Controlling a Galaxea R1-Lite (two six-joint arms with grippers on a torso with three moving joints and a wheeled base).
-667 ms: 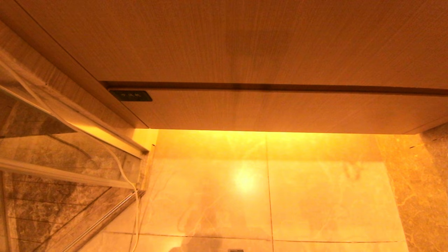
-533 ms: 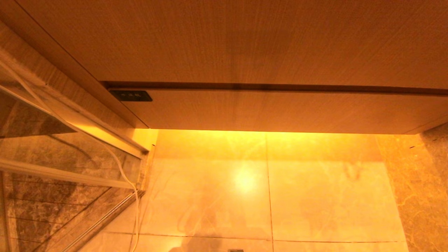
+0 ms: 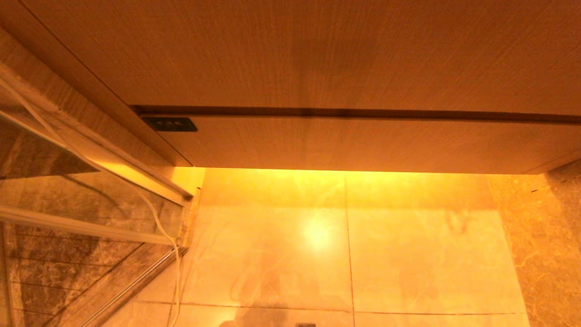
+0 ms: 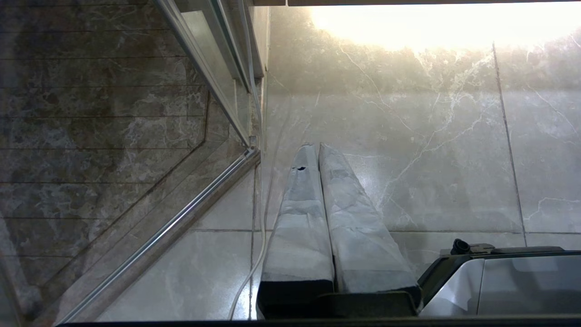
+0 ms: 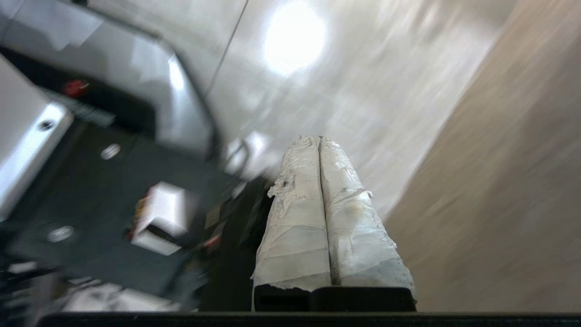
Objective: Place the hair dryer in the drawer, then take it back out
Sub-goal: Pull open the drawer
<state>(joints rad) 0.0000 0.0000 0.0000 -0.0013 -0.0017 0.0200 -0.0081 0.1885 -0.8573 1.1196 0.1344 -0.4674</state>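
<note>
while my head camera looked down, the drawer (image 3: 363, 143) sat pushed in flush under the wood bench (image 3: 290, 50), its plain front showing a small dark label plate (image 3: 169, 124) near its left end. below the front a warm strip of light fell on the pale marble floor tiles (image 3: 408, 254), with a bright glare spot on the tile just left of the grout line. to my left a glass partition (image 3: 68, 213) with a metal rail ran at an angle, and a thin white cable (image 3: 161, 227) hung down along its edge. neither of my arms showed in the head view. the hair dryer was in none of my views, so i could not tell where it lay. my left hand (image 4: 317, 146) hung above the floor tiles just beside the metal rail of the glass, its two taped fingers (image 4: 299, 213) pressed together and holding nothing; a grey part of my base (image 4: 499, 281) showed near it. my right hand (image 5: 317, 138) was also closed, its wrapped fingers (image 5: 354, 227) touching along their length with nothing between them. it hung over the shiny floor with a wood panel (image 5: 508, 181) close on one side and my dark base (image 5: 113, 218), blurred, on the other.
</note>
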